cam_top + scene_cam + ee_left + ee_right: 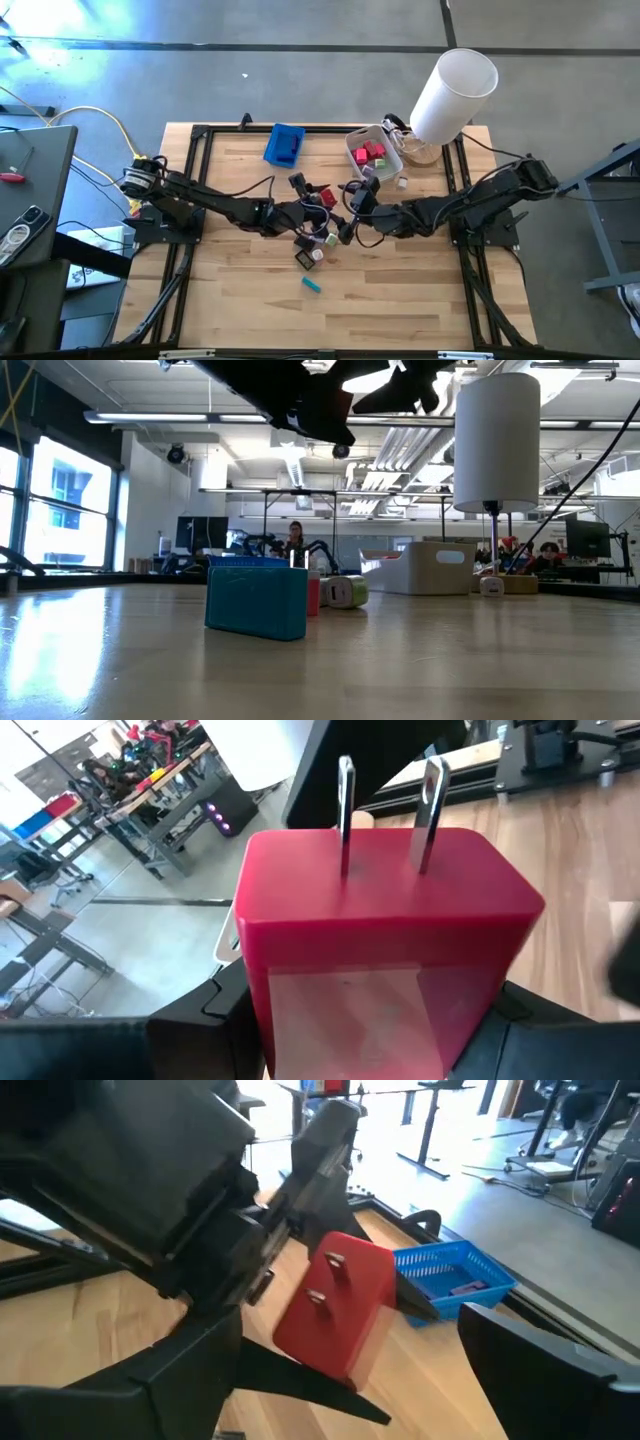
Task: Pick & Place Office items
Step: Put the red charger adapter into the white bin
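A red plug block [385, 910] with two metal prongs [432, 810] hangs above the table's middle, with my left gripper [308, 205] shut on it. My right gripper [357, 205] faces it from the table's right, open. Its fingers stand wide apart just short of the block [340, 1305] and touch nothing. Below them several small office items lie on the wood: a teal piece [312, 285], black and white blocks [308, 257] and a small green-and-white block. My left gripper pinches the red block between its two fingers [205, 1015], on two opposite sides at the end away from the prongs [300, 1020]. The fingers come nearly level from the table's left. The block is lifted clear, prongs pointing away from the gripper.
A blue tray [285, 145] stands at the far edge, left of centre. A translucent white bin [392, 150] holding red and pink pieces is right of it. A tall white cylinder [455, 90] stands at the far right corner. Black frame rails [190, 200] run along the table's sides.
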Robot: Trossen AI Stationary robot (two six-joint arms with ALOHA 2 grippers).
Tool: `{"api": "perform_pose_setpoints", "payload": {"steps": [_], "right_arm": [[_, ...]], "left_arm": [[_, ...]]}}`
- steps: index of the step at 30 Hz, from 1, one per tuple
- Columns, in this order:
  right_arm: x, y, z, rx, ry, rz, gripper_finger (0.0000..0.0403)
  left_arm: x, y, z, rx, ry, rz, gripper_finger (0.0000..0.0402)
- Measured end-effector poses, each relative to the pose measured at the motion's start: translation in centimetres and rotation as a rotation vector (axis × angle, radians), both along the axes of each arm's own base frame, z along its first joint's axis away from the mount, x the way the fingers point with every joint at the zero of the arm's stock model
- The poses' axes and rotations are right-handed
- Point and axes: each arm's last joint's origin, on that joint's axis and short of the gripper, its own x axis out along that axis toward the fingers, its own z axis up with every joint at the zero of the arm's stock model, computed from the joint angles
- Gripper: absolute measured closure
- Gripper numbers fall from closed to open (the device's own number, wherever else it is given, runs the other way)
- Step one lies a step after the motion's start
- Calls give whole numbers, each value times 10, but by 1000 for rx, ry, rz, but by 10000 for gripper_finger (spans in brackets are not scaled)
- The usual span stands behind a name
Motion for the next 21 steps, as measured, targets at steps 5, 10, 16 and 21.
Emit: {"api": "perform_pose_setpoints", "payload": {"steps": [5,10,16,21], "right_arm": [[-1,1,-2,27,13,18,46],[-1,1,-4,26,29,17,46],[-3,1,-9,70,68,32,46],[-2,-1,-10,111,69,70,46]], "left_arm": [[-1,-5,0,8,8,-11,203],[-1,-5,0,26,17,-16,203],[-1,-7,0,46,39,-34,203],[-1,-8,-1,63,57,-53,203]]}}
